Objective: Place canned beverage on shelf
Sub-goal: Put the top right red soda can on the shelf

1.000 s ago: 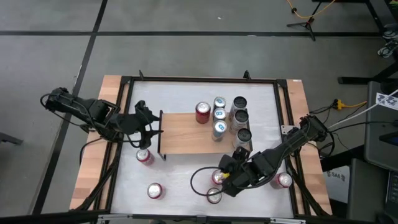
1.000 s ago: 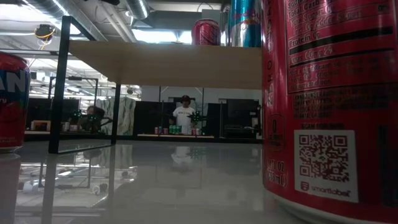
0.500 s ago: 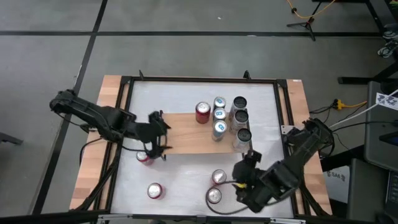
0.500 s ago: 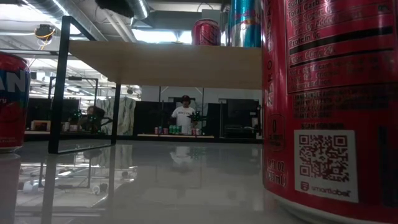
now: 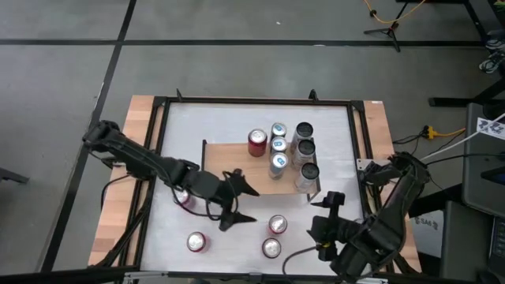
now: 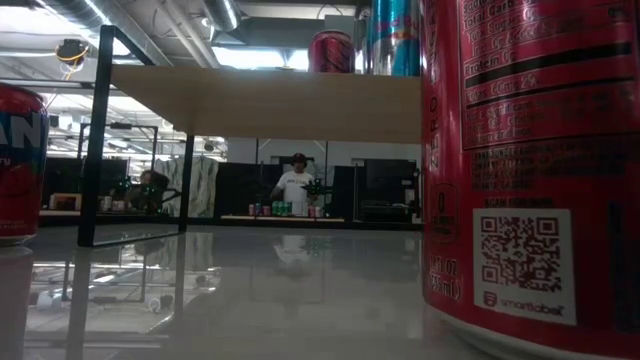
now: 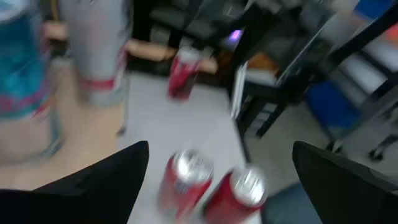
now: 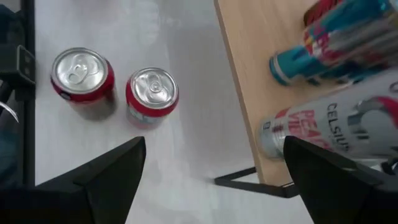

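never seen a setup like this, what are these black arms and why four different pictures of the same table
Two robot arms work at a white table, and each ends in a two-finger gripper. One picture looks straight down, one looks level across the tabletop, and two come from cameras on the wrists. A low wooden shelf already carries several cans. More red cans stand on the table. The left gripper reaches past the shelf's near edge toward them, fingers open and holding nothing. The right gripper waits near the table's right front, also open and empty.
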`<state>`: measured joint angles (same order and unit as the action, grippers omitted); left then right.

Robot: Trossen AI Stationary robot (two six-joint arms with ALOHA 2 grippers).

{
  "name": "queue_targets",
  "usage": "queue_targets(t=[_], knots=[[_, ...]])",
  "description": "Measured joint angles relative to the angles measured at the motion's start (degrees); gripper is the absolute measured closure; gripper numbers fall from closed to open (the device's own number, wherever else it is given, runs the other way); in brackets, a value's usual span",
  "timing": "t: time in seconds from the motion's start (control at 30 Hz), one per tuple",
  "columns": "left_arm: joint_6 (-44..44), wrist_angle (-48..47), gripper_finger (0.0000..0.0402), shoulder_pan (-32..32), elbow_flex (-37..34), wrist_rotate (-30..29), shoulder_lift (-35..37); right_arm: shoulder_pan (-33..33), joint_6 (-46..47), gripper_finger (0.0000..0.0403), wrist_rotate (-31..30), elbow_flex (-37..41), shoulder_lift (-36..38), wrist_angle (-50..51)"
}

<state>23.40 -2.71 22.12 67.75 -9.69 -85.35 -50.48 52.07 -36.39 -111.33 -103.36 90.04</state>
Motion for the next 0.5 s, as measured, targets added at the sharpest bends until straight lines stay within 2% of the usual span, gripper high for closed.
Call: queue_targets(t=[0.2,0.4,0.5], knots=[[0.03,14.97,0.0012,1.0,0.0,-0.05,-5.45,-3.32,-3.02,0.0033,-1.65,0.02,1.6,-0.01],[-0.02,18.39,0.0012,1.36,0.0,-0.56,-9.08,-7.93,-3.12,0.0033,-6.65,0.02,4.91,0.0],[-0.1,18.97,0.0012,1.62,0.36,-2.7,-10.59,-10.09,-3.12,0.0033,-9.15,0.06,6.39,-0.02]])
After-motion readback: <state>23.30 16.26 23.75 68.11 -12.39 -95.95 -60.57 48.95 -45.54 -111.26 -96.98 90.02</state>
